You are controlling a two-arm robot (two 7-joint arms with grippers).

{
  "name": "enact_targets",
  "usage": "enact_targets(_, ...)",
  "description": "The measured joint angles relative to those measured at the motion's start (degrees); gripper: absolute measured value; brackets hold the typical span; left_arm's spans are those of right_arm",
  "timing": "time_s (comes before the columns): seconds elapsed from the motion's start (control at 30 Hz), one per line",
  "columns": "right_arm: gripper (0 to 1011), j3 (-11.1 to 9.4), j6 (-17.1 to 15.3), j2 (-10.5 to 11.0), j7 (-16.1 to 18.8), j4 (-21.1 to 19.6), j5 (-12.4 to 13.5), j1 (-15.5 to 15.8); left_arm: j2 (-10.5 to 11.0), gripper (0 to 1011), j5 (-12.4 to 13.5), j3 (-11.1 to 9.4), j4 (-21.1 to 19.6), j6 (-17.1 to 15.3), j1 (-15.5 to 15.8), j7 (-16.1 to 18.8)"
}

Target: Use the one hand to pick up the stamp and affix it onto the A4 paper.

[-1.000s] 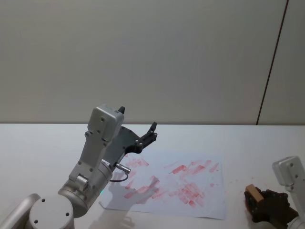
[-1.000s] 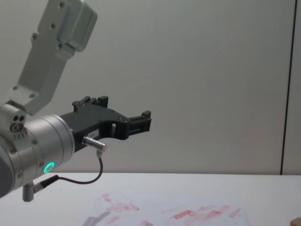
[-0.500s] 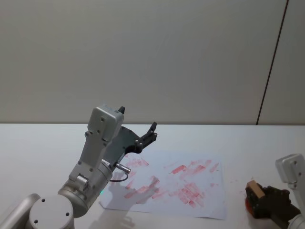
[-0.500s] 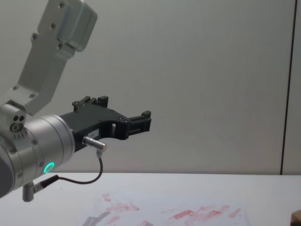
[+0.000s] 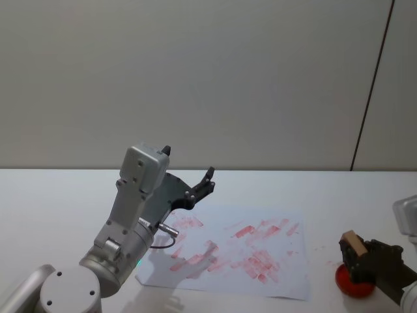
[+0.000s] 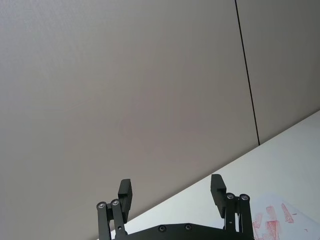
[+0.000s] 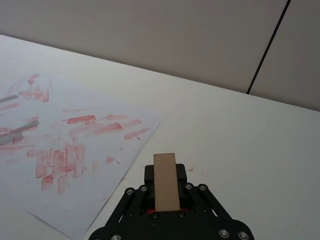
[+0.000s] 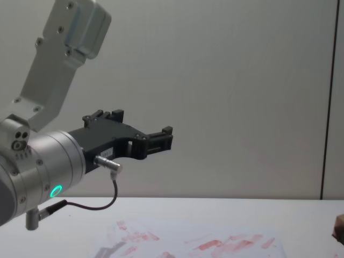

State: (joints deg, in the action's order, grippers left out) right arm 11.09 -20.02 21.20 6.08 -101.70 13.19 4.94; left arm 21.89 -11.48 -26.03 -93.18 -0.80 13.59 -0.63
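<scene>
The stamp (image 7: 166,186) is gripped in the right claw (image 5: 358,258) over the ink pad (image 5: 352,287), at the worktop's (image 5: 365,195) right edge. The left claw (image 6: 171,186) is parked aloft, spread wide. The stamp is best carried level to the A4 paper (image 5: 218,220) and pressed flat.

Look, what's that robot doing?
The right gripper is shut on a small wooden stamp, holding it over a round red ink pad just right of the A4 paper, which is already smeared with red marks. The left gripper is open and raised near the paper's left side, idle.
</scene>
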Motion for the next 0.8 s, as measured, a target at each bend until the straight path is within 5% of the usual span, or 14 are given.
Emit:
enact_targets(0.47, 220, 0.47, -0.58, -0.89, 3.91, -1.72, 2.60, -0.42, 0.00, 1002, 0.00, 0.00, 0.00, 0.00, 0.00, 0.00)
enact_targets(0.8, 220, 2.70, -1.38, -3.32, 8.56, 1.39, -2.42, -4.35, 0.00, 1003, 0.00, 0.00, 0.00, 0.00, 0.00, 0.00)
